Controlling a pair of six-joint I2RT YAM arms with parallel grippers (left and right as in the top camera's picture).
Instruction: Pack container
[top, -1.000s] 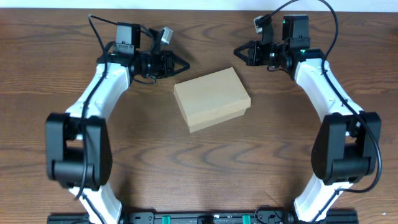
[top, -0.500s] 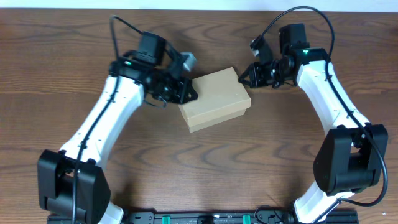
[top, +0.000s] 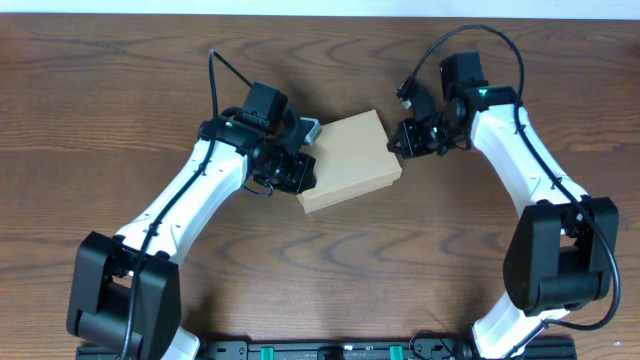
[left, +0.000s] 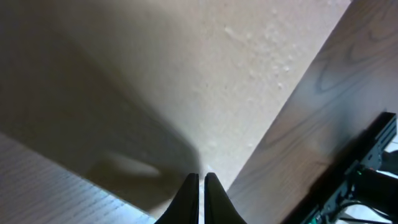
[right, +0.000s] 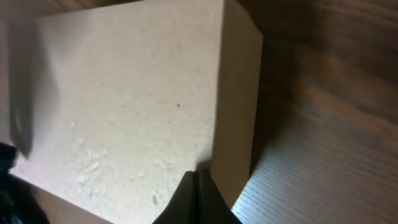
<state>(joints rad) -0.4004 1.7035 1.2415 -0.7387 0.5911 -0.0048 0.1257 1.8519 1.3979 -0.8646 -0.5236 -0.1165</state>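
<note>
The container (top: 352, 160), a plain tan cardboard box with its lid down, lies at the table's middle. My left gripper (top: 306, 172) is shut and empty, its tips over the box's left edge; in the left wrist view the fingers (left: 201, 179) point at the box top (left: 236, 74). My right gripper (top: 398, 143) is shut and empty at the box's right edge; in the right wrist view the fingertips (right: 198, 174) sit over the lid's edge on the box (right: 130, 106).
Dark wooden table (top: 100, 120) all round the box. A black rail (top: 330, 350) runs along the front edge.
Both arms have swung inward from the back of the table. The left gripper now reaches the box's left edge and the right gripper its right edge.
</note>
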